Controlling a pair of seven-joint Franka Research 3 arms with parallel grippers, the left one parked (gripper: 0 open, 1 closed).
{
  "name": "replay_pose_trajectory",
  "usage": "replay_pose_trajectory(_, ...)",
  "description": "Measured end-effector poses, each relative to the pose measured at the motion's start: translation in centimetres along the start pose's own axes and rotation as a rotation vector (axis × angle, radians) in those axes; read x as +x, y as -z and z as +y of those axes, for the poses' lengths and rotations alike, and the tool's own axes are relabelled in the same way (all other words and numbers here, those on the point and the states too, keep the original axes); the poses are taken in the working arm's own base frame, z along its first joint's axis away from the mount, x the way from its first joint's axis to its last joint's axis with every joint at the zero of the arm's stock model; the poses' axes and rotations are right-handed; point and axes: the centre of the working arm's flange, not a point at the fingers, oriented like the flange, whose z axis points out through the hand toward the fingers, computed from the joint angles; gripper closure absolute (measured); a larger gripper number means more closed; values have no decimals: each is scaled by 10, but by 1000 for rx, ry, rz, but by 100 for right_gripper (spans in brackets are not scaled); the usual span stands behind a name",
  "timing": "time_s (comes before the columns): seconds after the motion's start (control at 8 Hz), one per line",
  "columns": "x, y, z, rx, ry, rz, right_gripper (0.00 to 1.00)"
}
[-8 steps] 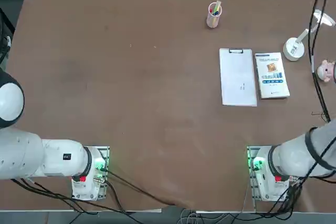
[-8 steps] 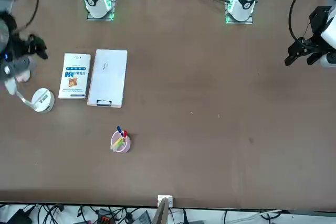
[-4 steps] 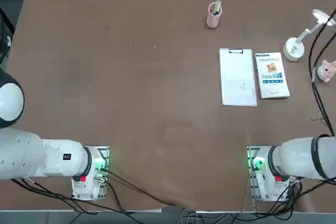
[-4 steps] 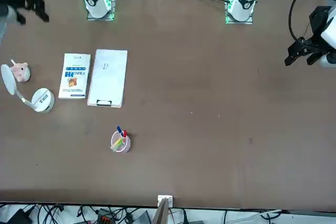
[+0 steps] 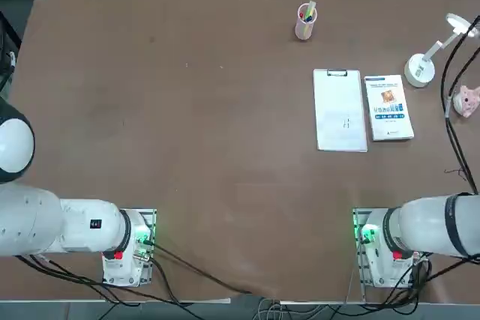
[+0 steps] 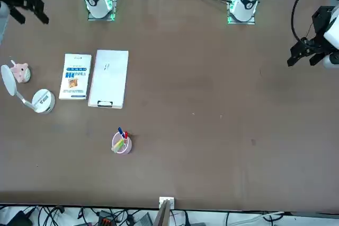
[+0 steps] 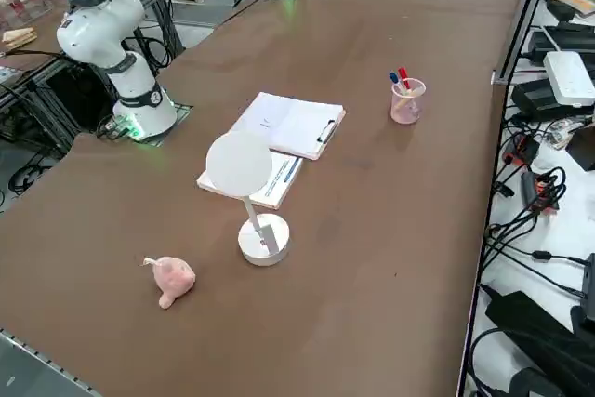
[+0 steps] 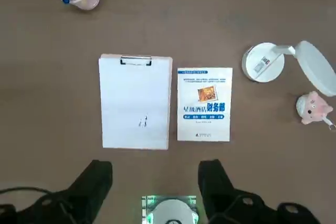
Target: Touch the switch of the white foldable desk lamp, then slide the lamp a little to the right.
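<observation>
Brown table: lamp at right edge, pig toy just beside. Gripper high above, fully open, empty. Risk: rightward slide bumps pig or tips top-heavy lamp.

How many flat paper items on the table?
2. A white clipboard and a book lie side by side, the book between the clipboard and the white desk lamp. Nothing looks hidden.

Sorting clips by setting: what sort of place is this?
Probably a robotics lab: a wide brown table with arm bases bolted on, tangled cables along its edge, desk props like a white foldable lamp.
</observation>
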Motion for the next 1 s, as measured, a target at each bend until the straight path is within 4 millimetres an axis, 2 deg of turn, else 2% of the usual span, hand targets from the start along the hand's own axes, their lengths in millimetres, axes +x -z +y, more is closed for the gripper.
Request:
replay_pose_trajectory(0.25, 21, -6, 2, 4, -97, 23, 0)
replay_pose_trajectory(0.62, 20, -5, -5, 7, -142, 27, 0)
replay_pose_trajectory(1.0, 22, -11, 14, 11, -135, 11, 0)
